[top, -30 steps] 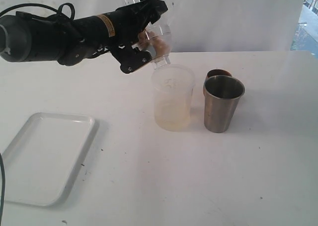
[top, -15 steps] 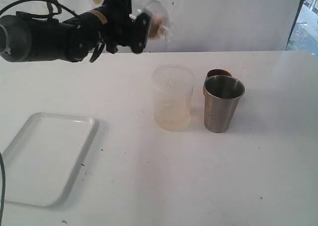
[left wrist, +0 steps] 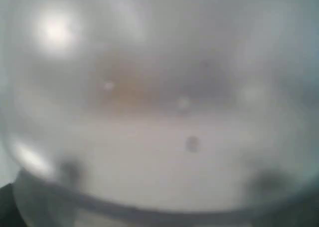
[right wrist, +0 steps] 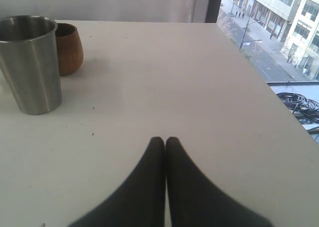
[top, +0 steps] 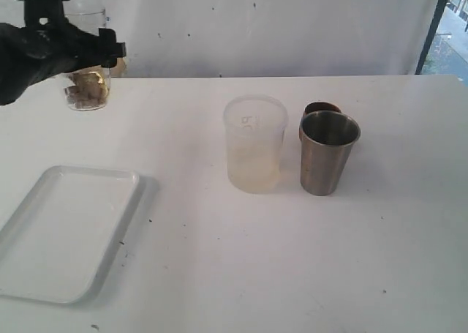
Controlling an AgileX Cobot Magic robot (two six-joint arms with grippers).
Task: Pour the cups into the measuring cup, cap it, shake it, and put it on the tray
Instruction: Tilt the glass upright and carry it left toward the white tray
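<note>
Left hand (top: 77,49) is clamped round the measuring cup (top: 88,91) and holds it upright in the air at the far left, well apart from the other cups and beyond the tray's far end. Brown pieces (top: 86,93) sit in its bottom. The left wrist view is a blur of clear plastic and shows nothing more. I cannot tell whether the lid is on.

Right hand (right wrist: 165,142) is closed on nothing, fingers pressed together, well above the bare surface (top: 292,260).

The frosted tumbler (top: 254,146), steel cup (top: 329,154) and wooden cup (top: 319,110) stand upright mid-surface, the wooden one just behind the steel one. The tray (top: 110,175) lies at the near left, nothing on it.

My reading: pouring looks finished and I am at the shake or the carry; set-down is not yet done.

Next move: bring the cup over the tray's middle, lower it level until the base rests flat, then open the left hand and lift off without tipping it.
</note>
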